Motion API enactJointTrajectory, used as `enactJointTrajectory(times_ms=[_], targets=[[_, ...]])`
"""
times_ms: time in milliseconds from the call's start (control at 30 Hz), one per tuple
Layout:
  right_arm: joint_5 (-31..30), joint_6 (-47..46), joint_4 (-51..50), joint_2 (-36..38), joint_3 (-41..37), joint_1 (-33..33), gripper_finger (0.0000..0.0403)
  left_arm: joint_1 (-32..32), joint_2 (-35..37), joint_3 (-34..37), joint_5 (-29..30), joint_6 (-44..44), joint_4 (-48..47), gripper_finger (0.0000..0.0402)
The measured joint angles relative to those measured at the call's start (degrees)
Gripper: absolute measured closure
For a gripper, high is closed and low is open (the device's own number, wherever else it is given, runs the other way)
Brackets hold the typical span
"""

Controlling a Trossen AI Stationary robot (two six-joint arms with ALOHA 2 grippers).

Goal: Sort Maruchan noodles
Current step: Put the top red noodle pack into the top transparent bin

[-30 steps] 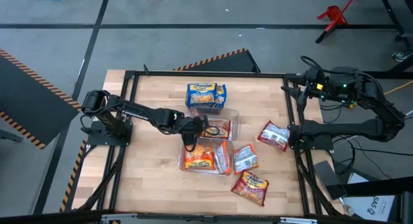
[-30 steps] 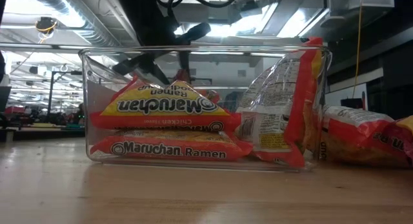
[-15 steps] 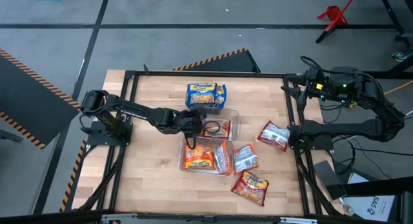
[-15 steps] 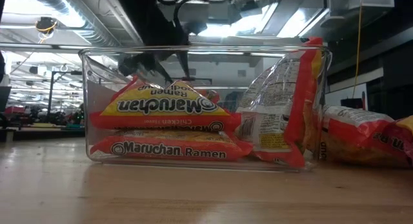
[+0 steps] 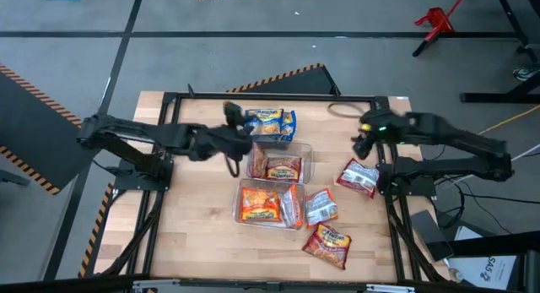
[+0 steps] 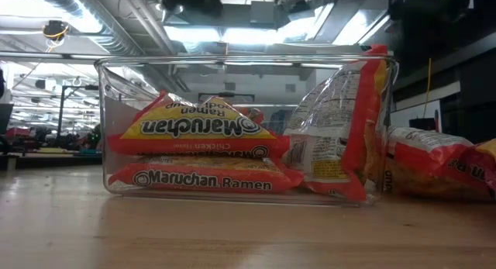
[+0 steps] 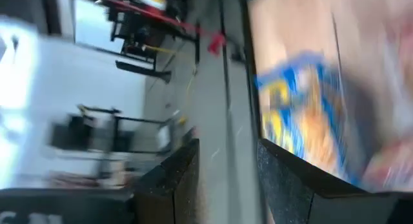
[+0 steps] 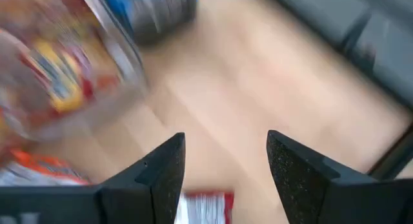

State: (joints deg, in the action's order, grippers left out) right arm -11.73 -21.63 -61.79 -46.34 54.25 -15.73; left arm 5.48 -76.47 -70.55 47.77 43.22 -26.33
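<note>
On the desk (image 5: 194, 234), loose red packet (image 5: 359, 177) lies just below the spread, empty right pincer (image 5: 361, 143); left pincer (image 5: 229, 116) farther.

We see blue-and-yellow packets (image 5: 270, 124), orange packets (image 5: 260, 205) lettered in yellow and white, and red-and-silver packets (image 5: 359, 176). The bins (image 5: 297, 149) are clear, the table (image 5: 198, 217) pale wood, both arms dark.
</note>
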Motion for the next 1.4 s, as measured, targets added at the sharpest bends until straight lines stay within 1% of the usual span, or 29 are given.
enactJointTrajectory(times_ms=[100,167,267,367,467,567,667,767,900,1000,1100,1233,1300,1400], targets=[[2.4,-4.2,-0.8,-3.4,-6.2,0.0,0.0201,0.0,4.2,-0.2,-4.8,-10.3,1.3,0.0251],[3.3,-6.9,-1.4,-6.0,-9.8,0.7,0.0201,0.0,6.1,-0.2,-6.8,-14.9,1.7,0.0251],[3.3,-9.2,-1.6,-10.1,-13.2,2.7,0.0201,0.0,7.7,-0.2,-7.2,-18.4,1.5,0.0251],[1.4,-11.2,-1.6,-13.9,-13.9,5.6,0.0201,0.0,8.0,-0.2,-8.3,-20.5,1.1,0.0251],[0.8,-12.8,-3.7,-17.5,-13.4,9.1,0.0201,0.0,8.0,-0.2,-10.3,-21.8,0.0,0.0251],[1.5,-15.8,-5.8,-20.6,-12.1,13.3,0.0201,0.0,7.4,-0.2,-10.9,-21.9,-1.8,0.0251],[4.8,-20.8,-7.3,-23.4,-10.9,18.5,0.0201,0.0,7.4,-0.1,-10.9,-23.2,-2.6,0.0251],[9.0,-25.8,-11.5,-25.9,-10.9,24.5,0.0201,0.0,7.4,-0.1,-11.9,-24.8,-3.5,0.0251],[10.4,-30.7,-11.1,-27.5,-10.9,31.5,0.0201,0.0,7.4,-0.1,-12.7,-24.9,-4.1,0.0251],[12.2,-33.6,-10.3,-27.7,-10.9,34.2,0.0201,0.0,7.4,-0.1,-12.8,-24.9,-4.1,0.0251],[15.7,-34.7,-9.7,-27.7,-10.9,35.9,0.0201,0.0,7.4,-0.1,-12.8,-24.9,-4.2,0.0251],[17.4,-36.2,-9.3,-28.1,-10.9,38.1,0.0199,0.0,7.4,-0.1,-13.3,-25.1,-4.3,0.0251],[19.3,-36.8,-8.0,-28.2,-10.9,39.0,0.0190,0.0,7.4,-0.1,-14.8,-25.1,-4.5,0.0251],[20.5,-37.3,-5.3,-28.3,-10.9,40.5,0.0156,0.0,7.4,0.8,-15.7,-25.1,-4.4,0.0251]])
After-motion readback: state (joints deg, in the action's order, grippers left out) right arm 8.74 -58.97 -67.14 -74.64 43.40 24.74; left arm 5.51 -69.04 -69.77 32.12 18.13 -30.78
